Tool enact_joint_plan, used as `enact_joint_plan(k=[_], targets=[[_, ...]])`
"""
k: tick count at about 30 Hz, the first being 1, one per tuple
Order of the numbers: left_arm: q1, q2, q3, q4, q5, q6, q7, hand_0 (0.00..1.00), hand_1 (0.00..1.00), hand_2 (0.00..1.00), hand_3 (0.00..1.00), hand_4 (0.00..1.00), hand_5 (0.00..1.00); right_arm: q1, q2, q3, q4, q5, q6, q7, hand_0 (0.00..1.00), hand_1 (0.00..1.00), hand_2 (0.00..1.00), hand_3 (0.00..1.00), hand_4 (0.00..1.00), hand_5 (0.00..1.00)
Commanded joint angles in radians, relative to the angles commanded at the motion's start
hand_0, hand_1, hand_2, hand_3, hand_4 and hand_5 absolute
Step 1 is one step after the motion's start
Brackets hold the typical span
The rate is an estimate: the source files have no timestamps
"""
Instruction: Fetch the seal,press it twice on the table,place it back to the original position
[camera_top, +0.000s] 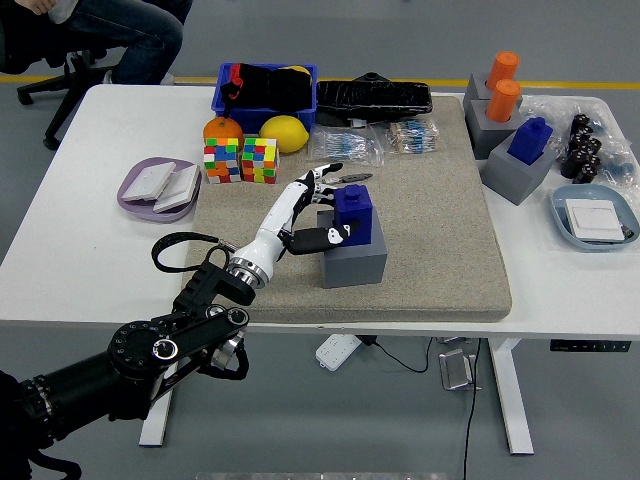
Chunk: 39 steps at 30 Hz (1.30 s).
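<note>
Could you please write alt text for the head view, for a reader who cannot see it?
The robot's left hand closes around a blue seal standing in a grey holder on a beige mat. Behind it lie two puzzle cubes, a lemon and an orange.

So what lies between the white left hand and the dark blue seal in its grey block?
Nothing: in the head view, the left hand is right beside the blue seal, fingers closing around it.
</note>
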Motion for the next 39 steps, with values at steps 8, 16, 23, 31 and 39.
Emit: enact_joint_plan(k=[8,16,23,31,39], targets=[[0.001,0.004,-0.031,-0.005,-0.020,-0.007,-0.029,0.821,0.529,0.469,0.892,0.679,0.002,-0.001,0.001,0.004,0.000,-0.004,-0.001,0.002,0.948,0.808,0.805,0.810,0.892,0.508],[-0.003,0.019,-0.102,-0.017,0.005,-0.002,-0.054,0.820,0.542,0.469,0.890,0.689,0.002,-0.001,0.002,0.007,0.000,-0.004,-0.001,0.002,0.949,0.806,0.802,0.810,0.892,0.505],[-0.009,0.047,-0.162,0.044,0.016,0.002,-0.072,0.820,0.547,0.469,0.888,0.691,0.002,-0.003,0.004,0.009,0.000,-0.004,-0.001,0.003,0.949,0.805,0.802,0.811,0.893,0.504],[-0.010,0.087,-0.152,0.111,0.063,0.019,-0.087,0.821,0.566,0.475,0.887,0.694,0.002,-0.004,0.004,0.011,0.000,-0.005,-0.001,0.004,0.950,0.805,0.802,0.812,0.894,0.502],[0.010,0.098,-0.110,0.162,0.047,0.031,-0.110,0.821,0.569,0.477,0.885,0.694,0.002,-0.005,0.006,0.013,0.000,-0.005,0.000,0.005,0.950,0.802,0.802,0.812,0.894,0.501]])
